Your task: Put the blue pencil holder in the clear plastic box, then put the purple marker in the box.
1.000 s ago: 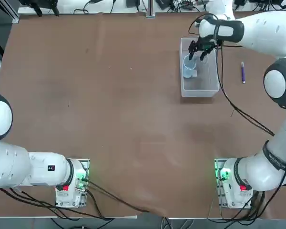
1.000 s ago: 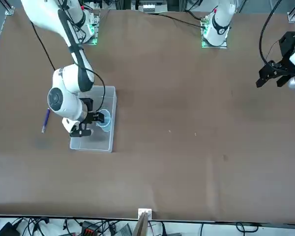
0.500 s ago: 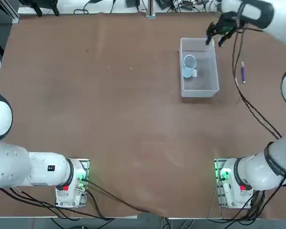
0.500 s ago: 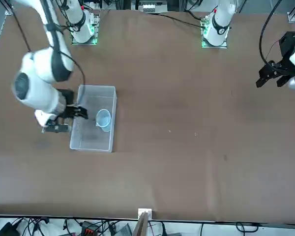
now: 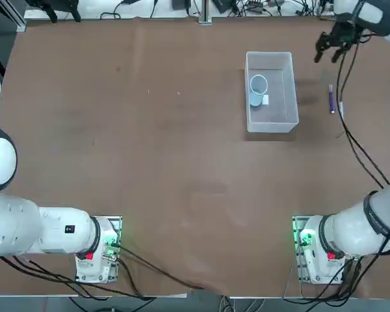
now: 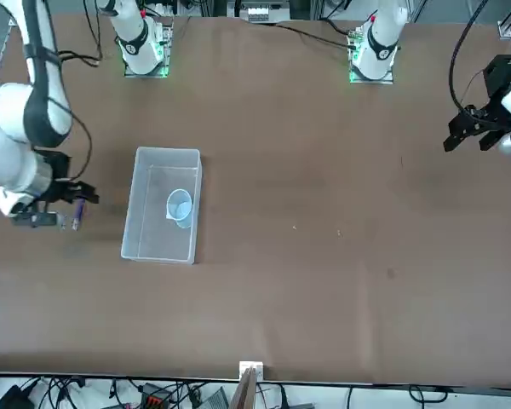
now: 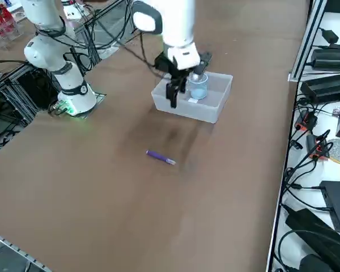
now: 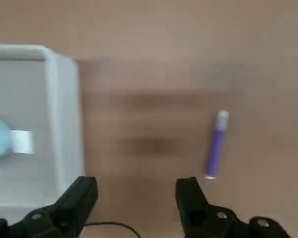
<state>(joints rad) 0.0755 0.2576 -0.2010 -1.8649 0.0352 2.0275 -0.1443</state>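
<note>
Already the blue pencil holder (image 5: 258,85) is sitting in the clear plastic box (image 5: 272,119), upper right of the top view; right of it the purple marker (image 5: 331,99) is lying flat, below the right gripper (image 5: 331,49), jaws apart, empty.

The right arm reaches far across, its right gripper (image 8: 137,201) raised, jaws apart, empty.
</note>
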